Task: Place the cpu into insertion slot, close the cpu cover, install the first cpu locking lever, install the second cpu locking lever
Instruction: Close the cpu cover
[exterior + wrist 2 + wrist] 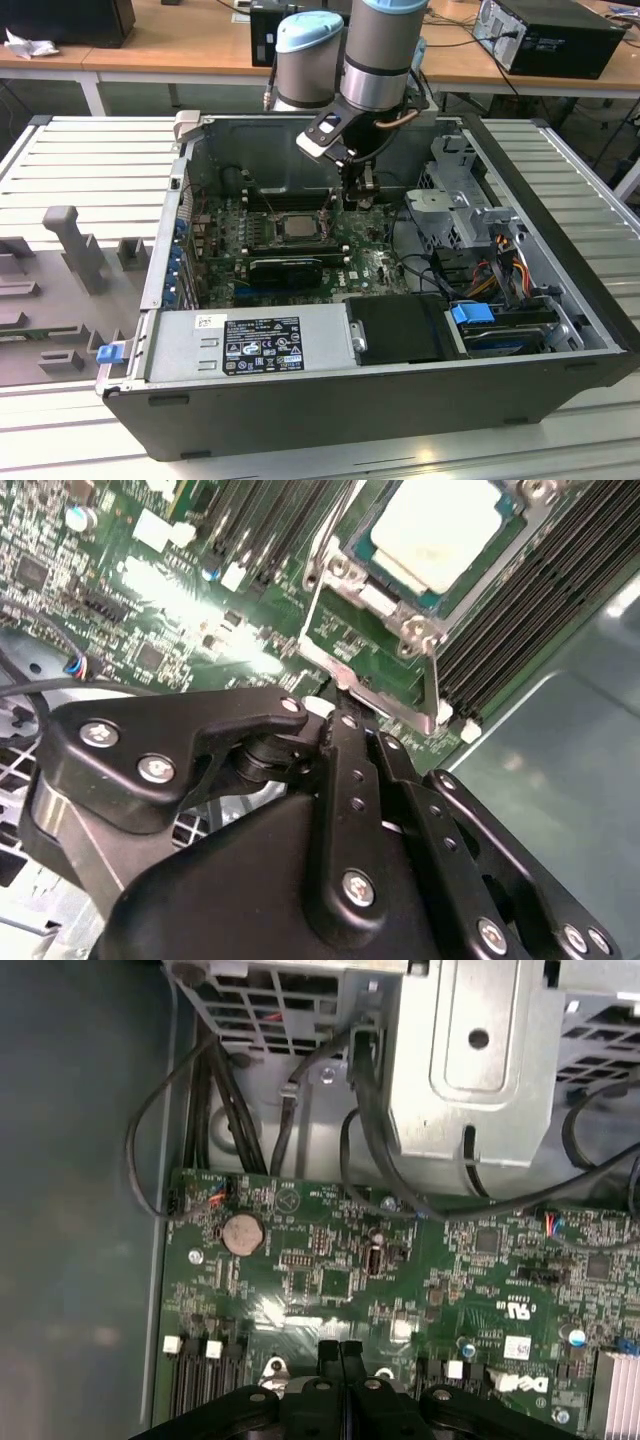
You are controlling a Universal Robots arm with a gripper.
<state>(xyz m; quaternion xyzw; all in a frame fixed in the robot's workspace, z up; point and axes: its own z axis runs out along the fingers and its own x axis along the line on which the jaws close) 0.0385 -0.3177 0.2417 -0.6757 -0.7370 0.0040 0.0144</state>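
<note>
Here, a dark computer case point(350, 405) lies open on its side. It holds a green motherboard point(225, 240), a grey labelled box point(250, 345) along its near wall, and a metal drive cage point(455, 200) with loose cables at the exterior view's right. The arm reaches down into the case. Its gripper point(362, 188) hangs just above the motherboard, beside the insertion slot point(265, 230), with its fingertips pressed together. The cpu point(435, 525) sits inside the insertion slot, pale top up. The cpu cover point(432, 680), a thin silver frame, appears swung off the slot on the gripper's side — green board shows through its window.
</note>
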